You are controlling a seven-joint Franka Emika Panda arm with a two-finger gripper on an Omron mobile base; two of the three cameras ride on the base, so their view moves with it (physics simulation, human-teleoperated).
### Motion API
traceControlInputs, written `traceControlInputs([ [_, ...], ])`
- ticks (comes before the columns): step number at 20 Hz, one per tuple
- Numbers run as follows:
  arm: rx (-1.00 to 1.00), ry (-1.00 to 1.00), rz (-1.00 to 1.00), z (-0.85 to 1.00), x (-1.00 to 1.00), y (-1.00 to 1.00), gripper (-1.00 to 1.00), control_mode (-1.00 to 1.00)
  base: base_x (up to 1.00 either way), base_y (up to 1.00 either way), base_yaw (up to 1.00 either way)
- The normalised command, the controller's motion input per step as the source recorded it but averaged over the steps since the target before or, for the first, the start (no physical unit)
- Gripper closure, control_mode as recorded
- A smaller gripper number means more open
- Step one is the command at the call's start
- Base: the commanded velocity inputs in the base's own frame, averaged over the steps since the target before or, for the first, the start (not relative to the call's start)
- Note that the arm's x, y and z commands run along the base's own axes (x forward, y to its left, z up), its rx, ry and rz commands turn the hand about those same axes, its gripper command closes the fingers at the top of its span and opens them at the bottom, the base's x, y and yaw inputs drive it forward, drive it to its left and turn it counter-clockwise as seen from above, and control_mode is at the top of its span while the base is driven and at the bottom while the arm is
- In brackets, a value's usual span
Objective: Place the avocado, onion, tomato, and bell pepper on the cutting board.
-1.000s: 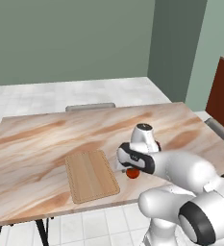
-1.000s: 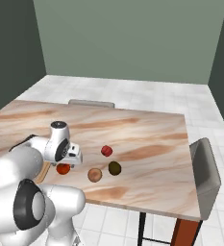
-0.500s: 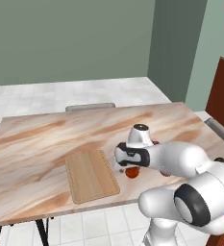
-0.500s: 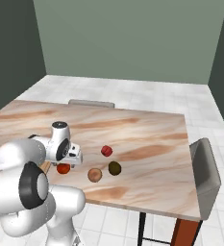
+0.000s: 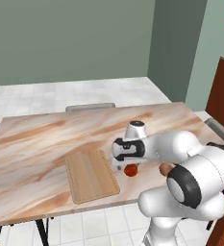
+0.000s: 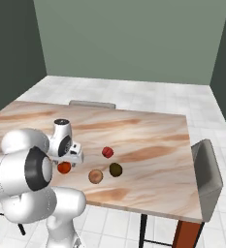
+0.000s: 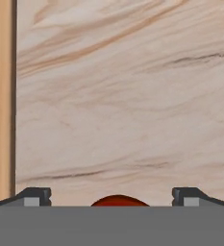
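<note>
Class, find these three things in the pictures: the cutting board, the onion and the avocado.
cutting board (image 5: 92, 176), left base view, bare middle of its top.
onion (image 6: 96, 176), right base view, centre of the ball.
avocado (image 6: 115, 169), right base view, centre of its top.

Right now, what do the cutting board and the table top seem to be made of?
The cutting board looks like light, unvarnished wood: pale tan, matte, with fine straight grain lines and a groove near its rim. The table top looks like polished stone or a marble-pattern laminate: cream with flowing brown and peach veins. As the scene is rendered, the look leaves this open.
</note>
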Motion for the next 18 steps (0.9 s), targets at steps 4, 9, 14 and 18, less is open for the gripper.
traceControlInputs([
  [4, 0.0, 0.05, -0.05, -0.26, -0.21, 0.0, -1.0, -1.0, 0.0, 0.0, 0.0],
  [9, 0.0, 0.03, -0.04, -0.22, -0.36, -0.06, -1.0, -1.0, 0.0, 0.0, 0.0],
  [14, 0.0, 0.02, -0.03, -0.21, -0.41, -0.11, -1.0, -1.0, 0.0, 0.0, 0.0],
  [18, 0.0, 0.01, -0.02, -0.18, -0.4, -0.12, -1.0, -1.0, 0.0, 0.0, 0.0],
])
